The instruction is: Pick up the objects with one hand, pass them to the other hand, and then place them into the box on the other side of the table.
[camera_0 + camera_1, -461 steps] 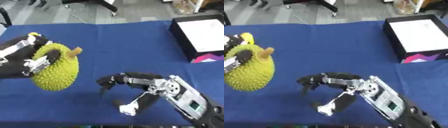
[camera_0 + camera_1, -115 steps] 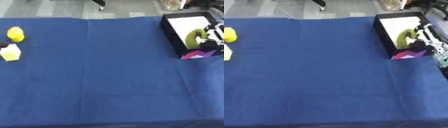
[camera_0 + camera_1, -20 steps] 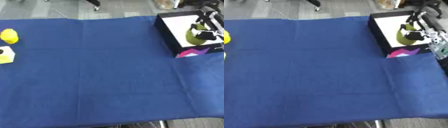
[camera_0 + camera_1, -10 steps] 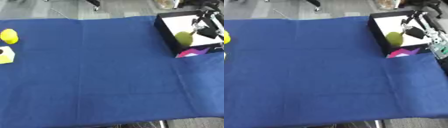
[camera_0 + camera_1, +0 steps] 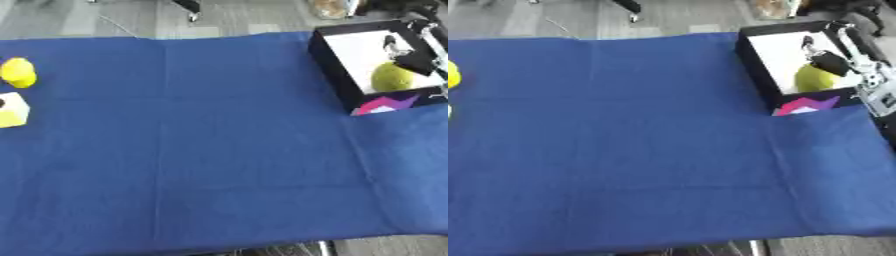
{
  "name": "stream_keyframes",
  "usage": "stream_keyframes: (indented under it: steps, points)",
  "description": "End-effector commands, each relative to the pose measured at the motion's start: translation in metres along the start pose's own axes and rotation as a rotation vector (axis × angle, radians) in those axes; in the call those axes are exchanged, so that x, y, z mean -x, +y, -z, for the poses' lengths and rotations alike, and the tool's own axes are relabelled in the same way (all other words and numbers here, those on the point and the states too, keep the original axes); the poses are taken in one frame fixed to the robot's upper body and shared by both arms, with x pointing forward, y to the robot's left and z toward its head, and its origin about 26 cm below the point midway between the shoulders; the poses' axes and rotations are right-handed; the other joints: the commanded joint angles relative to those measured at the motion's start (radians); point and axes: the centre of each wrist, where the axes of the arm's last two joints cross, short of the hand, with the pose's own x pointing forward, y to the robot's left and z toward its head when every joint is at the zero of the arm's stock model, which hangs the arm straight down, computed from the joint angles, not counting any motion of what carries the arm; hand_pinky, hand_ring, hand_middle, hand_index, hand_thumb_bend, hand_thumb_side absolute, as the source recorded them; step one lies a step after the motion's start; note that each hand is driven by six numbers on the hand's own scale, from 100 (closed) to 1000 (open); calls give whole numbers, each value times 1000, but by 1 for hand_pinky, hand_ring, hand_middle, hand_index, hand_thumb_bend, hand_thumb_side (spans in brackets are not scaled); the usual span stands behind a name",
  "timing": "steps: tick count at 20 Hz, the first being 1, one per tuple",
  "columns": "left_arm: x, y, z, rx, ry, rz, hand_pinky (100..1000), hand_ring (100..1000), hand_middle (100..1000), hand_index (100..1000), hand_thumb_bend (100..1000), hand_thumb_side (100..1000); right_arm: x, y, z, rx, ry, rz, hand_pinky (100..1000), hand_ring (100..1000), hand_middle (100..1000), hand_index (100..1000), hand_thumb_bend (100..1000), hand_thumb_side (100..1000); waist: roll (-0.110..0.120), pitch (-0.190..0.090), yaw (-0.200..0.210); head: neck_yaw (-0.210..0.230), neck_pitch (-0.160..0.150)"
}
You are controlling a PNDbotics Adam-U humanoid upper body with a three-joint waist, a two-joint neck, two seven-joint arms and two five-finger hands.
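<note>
A black box (image 5: pixel 331 56) with a white floor stands at the table's far right. A yellow-green spiky fruit (image 5: pixel 390 80) lies inside it, by the near wall. My right hand (image 5: pixel 418 59) hangs over the box just above and right of the fruit, fingers spread and open, one dark finger reaching toward the box's middle. At the far left edge sit a small yellow object (image 5: pixel 18 72) and a white and yellow cube (image 5: pixel 10 111). My left hand shows in neither view.
A blue cloth (image 5: pixel 201 150) covers the whole table. The box's front wall carries a pink and purple pattern (image 5: pixel 385 105). Grey floor and a chair base lie beyond the far edge.
The fruit has gone from my right hand's grasp down onto the box floor, then rolled right along the near wall. The hand has let go and stays just above it.
</note>
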Motion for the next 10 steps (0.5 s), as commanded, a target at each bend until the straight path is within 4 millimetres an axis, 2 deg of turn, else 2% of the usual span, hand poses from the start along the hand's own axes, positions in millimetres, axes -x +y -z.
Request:
stream_keyframes:
  steps: [1, 2, 3, 4, 8, 10]
  points:
    - [-4, 3, 1, 1, -14, 6, 869, 608, 683, 887, 100, 937, -11, -22, 10, 35, -69, -14, 936, 918, 772, 788, 100, 526, 0, -14, -3, 4, -2]
    - [-3, 3, 1, -1, -13, 7, 869, 608, 683, 886, 100, 937, -16, -22, 11, 39, -92, -5, 935, 917, 771, 787, 100, 505, 1, -14, -4, 7, -2]
    - [-3, 3, 1, -4, -12, 7, 869, 607, 683, 886, 100, 937, -21, -23, 13, 41, -120, 4, 934, 916, 769, 783, 100, 426, 2, -15, -5, 12, -2]
    - [-3, 4, 1, -6, -10, 8, 869, 607, 683, 885, 100, 938, -28, -22, 15, 43, -152, 15, 932, 913, 762, 776, 100, 387, 3, -16, -6, 18, -2]
    - [0, 6, 0, -19, 1, 15, 869, 605, 681, 882, 100, 937, -60, -15, 20, 47, -287, 90, 926, 910, 747, 748, 100, 350, 8, -19, -16, 55, -2]
    - [0, 9, 0, -30, 4, 26, 869, 604, 680, 880, 100, 933, -82, -9, 21, 41, -365, 130, 920, 904, 737, 722, 100, 395, 10, -20, -21, 76, -2]
